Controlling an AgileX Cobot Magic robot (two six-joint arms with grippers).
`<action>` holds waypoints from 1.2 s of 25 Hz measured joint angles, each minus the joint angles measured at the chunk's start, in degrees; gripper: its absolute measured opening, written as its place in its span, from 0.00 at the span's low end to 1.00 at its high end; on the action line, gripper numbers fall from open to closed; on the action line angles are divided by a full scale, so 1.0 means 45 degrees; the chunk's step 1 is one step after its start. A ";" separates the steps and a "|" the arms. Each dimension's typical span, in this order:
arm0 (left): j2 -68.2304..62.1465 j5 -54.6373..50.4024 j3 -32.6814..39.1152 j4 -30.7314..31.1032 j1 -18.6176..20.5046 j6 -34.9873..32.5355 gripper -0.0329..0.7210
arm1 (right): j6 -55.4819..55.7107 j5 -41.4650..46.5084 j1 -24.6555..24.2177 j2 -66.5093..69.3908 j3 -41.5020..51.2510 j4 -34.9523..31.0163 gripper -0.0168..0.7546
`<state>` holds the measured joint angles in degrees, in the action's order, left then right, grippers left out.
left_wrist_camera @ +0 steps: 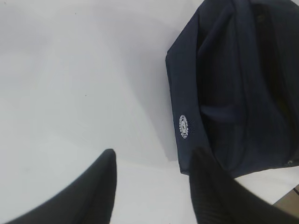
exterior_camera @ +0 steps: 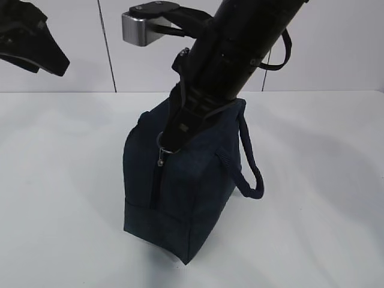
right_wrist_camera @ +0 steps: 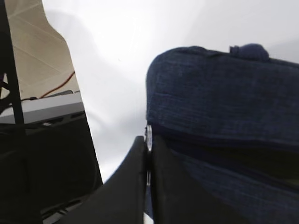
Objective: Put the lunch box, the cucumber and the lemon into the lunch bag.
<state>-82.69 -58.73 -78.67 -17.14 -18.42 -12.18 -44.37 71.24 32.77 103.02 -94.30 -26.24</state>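
The right gripper (right_wrist_camera: 147, 140) is standing closed, its two black fingers pressed together on the metal ring pull (exterior_camera: 165, 144) at the top corner of the lunch bag (exterior_camera: 180, 192). In the right wrist view a thin piece of metal is showing between the fingertips, just at the edge of the bag's dark seam. The right arm (exterior_camera: 240, 48) is coming down at a slant from the upper right of the exterior view, and it is crossing over the top of the bag, so the opening of the bag is hidden there.

The left gripper (left_wrist_camera: 152, 161) is hanging above the white table (exterior_camera: 60, 210), its fingers spread apart and holding nothing. It is staying beside the bag, not touching it. In the exterior view only a part of this gripper (exterior_camera: 30, 39) is showing, high at the upper left, well apart from the bag.

The bag is standing upright near the middle of the table, dark navy, with one loop handle (exterior_camera: 249, 174) hanging down its right side and the zipper line running down the front edge under the ring.

A small round white emblem (left_wrist_camera: 184, 126) is printed on the side of the bag; it is visible only in the left wrist view and its writing is too small to read. The right wrist view is showing the table edge, a beige floor and an orange cable beyond it.
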 joint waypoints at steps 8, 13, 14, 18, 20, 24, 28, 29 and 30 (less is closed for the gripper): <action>0.0000 -0.0018 0.0000 0.0000 0.0000 -0.0492 0.53 | -0.0196 0.0029 -0.0141 0.0057 -0.0959 -0.0308 0.03; 0.0000 -0.0018 0.0000 -0.0128 0.0000 -0.0620 0.53 | -0.0202 0.0055 -0.0409 0.0313 -0.1150 -0.0525 0.03; 0.0000 -0.0018 0.0000 -0.0128 0.0000 -0.0631 0.53 | -0.0202 0.0055 -0.0474 0.0313 -0.1243 -0.0579 0.03; 0.0000 -0.0018 0.0000 -0.0227 0.0000 -0.0755 0.53 | -0.0050 0.0055 -0.0653 0.0373 -0.1278 -0.0550 0.03; 0.0000 -0.0018 0.0000 -0.0255 0.0000 -0.0854 0.53 | -0.0050 0.0055 -0.0681 0.0425 -0.1254 -0.0579 0.03; 0.0000 -0.0018 0.0106 -0.0891 0.0000 -0.1817 0.53 | -0.0157 0.0055 -0.1070 0.0447 -0.1254 -0.1170 0.03; 0.0000 0.0038 0.0924 -0.2275 0.0000 -0.3444 0.53 | -0.0289 0.0055 -0.1532 0.0447 -0.1254 -0.1608 0.03; 0.0000 0.0090 0.1120 -0.2531 0.0000 -0.3810 0.53 | -0.0344 0.0055 -0.1636 0.0447 -0.1254 -0.1733 0.03; 0.0000 0.0166 0.1349 -0.2769 0.0000 -0.4221 0.53 | -0.0429 0.0055 -0.1742 0.0447 -0.1254 -0.1937 0.03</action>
<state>-82.69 -57.98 -72.60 -29.60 -18.42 -31.18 -46.31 71.48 24.93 105.04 -99.94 -34.96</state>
